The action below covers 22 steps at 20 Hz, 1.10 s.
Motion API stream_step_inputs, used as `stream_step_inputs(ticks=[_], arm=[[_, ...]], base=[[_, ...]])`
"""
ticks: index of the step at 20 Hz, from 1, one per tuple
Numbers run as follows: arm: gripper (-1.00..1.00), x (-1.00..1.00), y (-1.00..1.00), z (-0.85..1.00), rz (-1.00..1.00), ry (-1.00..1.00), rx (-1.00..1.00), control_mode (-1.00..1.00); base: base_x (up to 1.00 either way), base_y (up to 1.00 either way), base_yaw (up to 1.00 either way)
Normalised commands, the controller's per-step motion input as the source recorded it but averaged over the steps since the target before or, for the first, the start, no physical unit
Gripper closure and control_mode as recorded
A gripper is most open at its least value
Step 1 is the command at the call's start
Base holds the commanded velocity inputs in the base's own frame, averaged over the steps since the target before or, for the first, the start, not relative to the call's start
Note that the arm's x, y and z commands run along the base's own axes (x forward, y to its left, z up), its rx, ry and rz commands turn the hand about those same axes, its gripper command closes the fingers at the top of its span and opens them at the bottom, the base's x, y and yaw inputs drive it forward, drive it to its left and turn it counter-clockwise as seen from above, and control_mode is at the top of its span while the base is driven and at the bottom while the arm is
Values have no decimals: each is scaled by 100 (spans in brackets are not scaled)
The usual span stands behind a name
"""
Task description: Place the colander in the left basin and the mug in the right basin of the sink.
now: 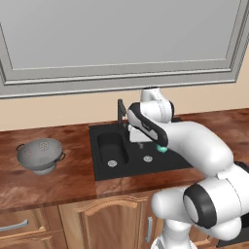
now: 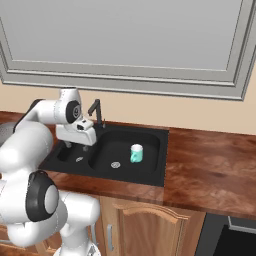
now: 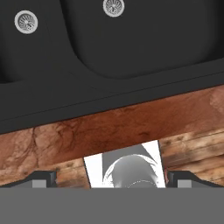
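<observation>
Two rear flanks, shared sink [image 1: 141, 168]

No writing to read anywhere here: no labels, brands, numbers or signs on anything in these views.
</observation>
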Motion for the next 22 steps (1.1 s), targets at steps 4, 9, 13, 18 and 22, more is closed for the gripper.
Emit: stream_step_inputs(ticks=[4, 9, 13, 18, 22], arm=[[-100, -19, 35, 11, 3, 7, 0, -100], [-100, -14, 42, 7, 8, 5, 0, -100], [-100, -8, 44, 5, 11, 0, 0, -100], [-100, 0, 48, 8, 3, 0, 1, -100], [-100, 2, 50, 5, 0, 0, 2, -100]], base=[[0, 0, 0], [0, 0, 0], [0, 0, 0], [0, 0, 0], [0, 0, 0]])
